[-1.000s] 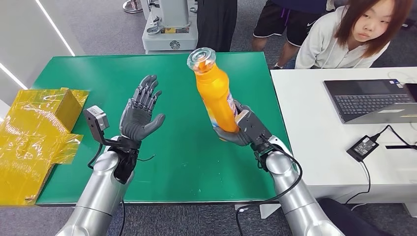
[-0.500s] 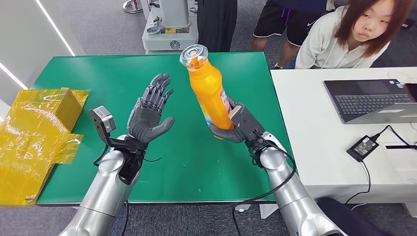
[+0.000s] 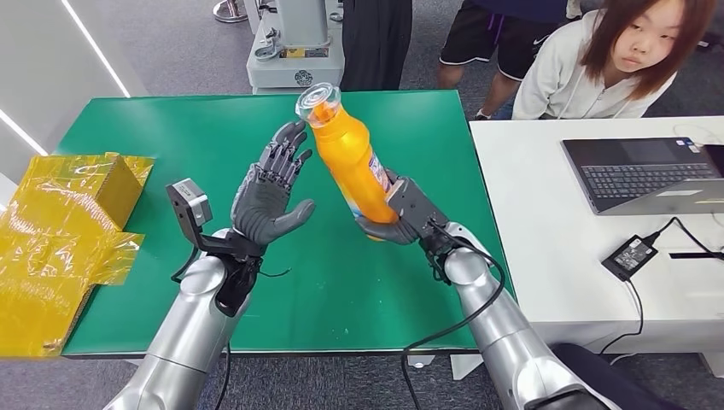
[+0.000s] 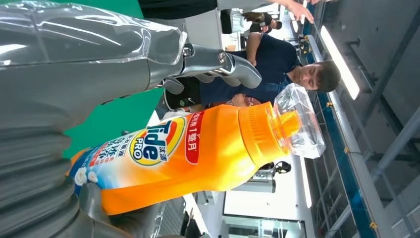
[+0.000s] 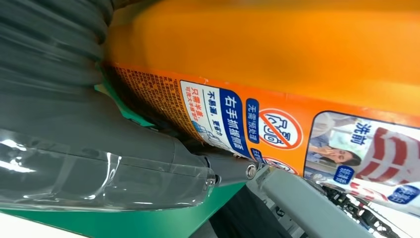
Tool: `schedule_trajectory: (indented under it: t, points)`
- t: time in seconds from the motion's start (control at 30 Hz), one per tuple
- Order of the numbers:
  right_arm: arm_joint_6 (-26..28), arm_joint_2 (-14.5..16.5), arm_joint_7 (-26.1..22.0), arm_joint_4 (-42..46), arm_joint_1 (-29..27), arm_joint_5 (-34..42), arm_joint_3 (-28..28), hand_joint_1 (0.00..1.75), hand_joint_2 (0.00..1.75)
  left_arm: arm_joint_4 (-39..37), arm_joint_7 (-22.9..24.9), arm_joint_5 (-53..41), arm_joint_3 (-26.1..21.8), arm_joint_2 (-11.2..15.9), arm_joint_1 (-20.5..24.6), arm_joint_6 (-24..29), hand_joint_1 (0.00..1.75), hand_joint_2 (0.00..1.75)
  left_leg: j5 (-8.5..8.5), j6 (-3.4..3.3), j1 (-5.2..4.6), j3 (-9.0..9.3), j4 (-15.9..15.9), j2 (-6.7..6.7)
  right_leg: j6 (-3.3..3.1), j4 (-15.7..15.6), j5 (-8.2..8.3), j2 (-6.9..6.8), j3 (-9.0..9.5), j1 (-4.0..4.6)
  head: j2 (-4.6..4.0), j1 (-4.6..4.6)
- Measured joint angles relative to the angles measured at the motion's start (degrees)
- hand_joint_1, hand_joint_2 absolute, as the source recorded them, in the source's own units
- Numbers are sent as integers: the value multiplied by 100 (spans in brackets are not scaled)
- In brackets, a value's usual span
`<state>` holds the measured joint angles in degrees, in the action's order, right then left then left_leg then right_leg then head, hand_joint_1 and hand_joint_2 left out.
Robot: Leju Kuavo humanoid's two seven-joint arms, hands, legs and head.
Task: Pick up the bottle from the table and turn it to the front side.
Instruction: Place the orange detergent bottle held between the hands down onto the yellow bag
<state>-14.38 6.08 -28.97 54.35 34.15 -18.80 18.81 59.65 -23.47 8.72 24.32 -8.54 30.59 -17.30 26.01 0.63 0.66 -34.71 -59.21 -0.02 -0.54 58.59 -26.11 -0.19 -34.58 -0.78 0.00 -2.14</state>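
**Bottle swings toward the waiting left hand**

While the right hand grips the bottle by its lower body, the scene reads from the left like this: crumpled yellow wrapping (image 3: 64,231) lies at the edge of the green table (image 3: 171,137), then comes the left hand (image 3: 271,192), raised with its palm toward the bottle and fingers spread, holding nothing. Just beside its fingertips is the orange bottle (image 3: 350,166), lifted well clear of the table and tilted with its clear cap toward the left hand. The right hand (image 3: 401,218) wraps the bottle near its base.

Over the last second the bottle has leaned further to the left, and the left hand has risen to meet it (the gap between them has nearly closed). In the left wrist view the brand label faces that camera; in the right wrist view the fine-print back label faces the right palm. My reading: the pickup is done, and the turn to the front side is likely to go through a handover or a two-handed re-grip.

Further right, a white table (image 3: 555,256) carries a laptop (image 3: 645,175), with a person (image 3: 598,68) seated behind it.
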Motion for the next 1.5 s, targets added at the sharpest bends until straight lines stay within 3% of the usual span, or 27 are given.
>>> schedule_trajectory:
  t: [0.37, 1.0, 1.5]
  points:
    - [-338, 48, -134, -130, 196, -145, 160, 175, 175, -121, 102, 274, -49, 30, 172, 316, 0, 175, 0, 0, 0, 0, 0, 0, 0, 2, 0, 0, 0, 0, 0, -1]
    - [-717, 148, -43, -12, 432, -216, 686, 175, 175, -1349, 392, 997, -429, 75, 633, 244, 0, 175, -1, 1, 1, 1, 0, 1, -3, 3, 2, 3, 0, 0, 0, -1]
    - [-594, 187, 134, -147, 442, 26, 864, 175, 175, -1399, 494, 858, -452, 99, 604, 291, 0, 175, -1, 1, 0, 0, 0, 1, -3, 2, 2, 3, -1, 0, 0, -1]
